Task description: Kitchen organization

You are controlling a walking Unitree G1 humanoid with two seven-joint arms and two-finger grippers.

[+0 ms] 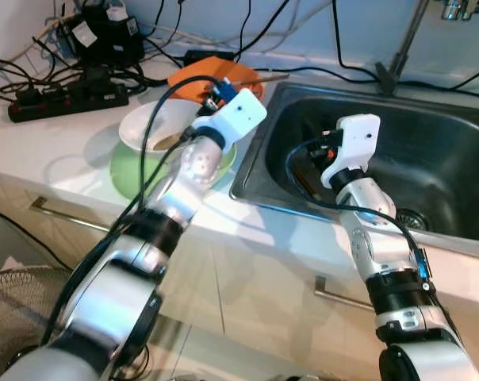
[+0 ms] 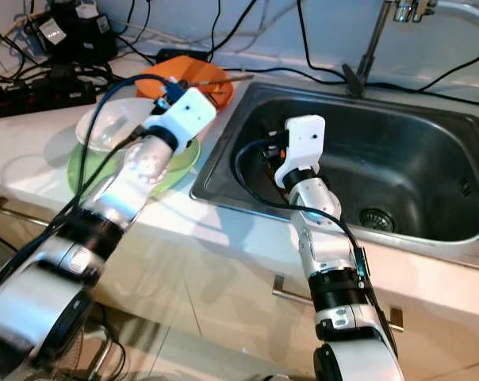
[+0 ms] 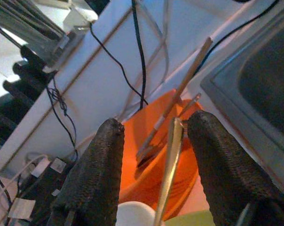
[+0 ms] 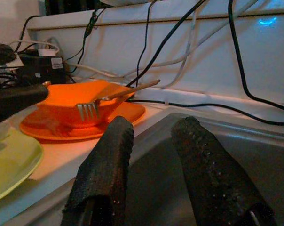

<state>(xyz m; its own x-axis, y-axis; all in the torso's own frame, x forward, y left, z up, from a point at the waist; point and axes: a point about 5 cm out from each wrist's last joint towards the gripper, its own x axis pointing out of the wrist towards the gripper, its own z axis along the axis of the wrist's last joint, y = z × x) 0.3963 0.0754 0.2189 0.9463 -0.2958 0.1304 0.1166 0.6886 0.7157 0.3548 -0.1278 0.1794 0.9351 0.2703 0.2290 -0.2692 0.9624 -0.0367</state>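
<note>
Cables and the left arm's white wrist housing cover much of the crockery in the head views, so the stack beside the sink (image 1: pixel 430 171) reads only in parts. One green plate (image 1: pixel 124 176) lies on the white counter (image 1: pixel 49 151) with one white bowl (image 1: pixel 148 127) on it; behind them sits one orange plate (image 4: pixel 128 113) carrying one orange bowl (image 4: pixel 69 106). A fork (image 4: pixel 88 109) leans in that orange bowl, tines down over its rim, and a second slim utensil (image 3: pixel 169 162), possibly a spoon handle, stands between the left gripper's fingers; its lower end is cut off by the frame edge, so I cannot tell whether the fingers touch it. The left gripper (image 3: pixel 153 141) hovers in front of the orange bowl with its two black fingers parted. The right gripper (image 4: pixel 149 141) hovers above the sink near its counter-side wall, fingers spread apart and holding nothing. One black power strip (image 1: pixel 69 99) and a tangle of black cables (image 1: pixel 105 71) lie at the back of the counter. The tap (image 1: pixel 410 40) is cropped at the top.
</note>
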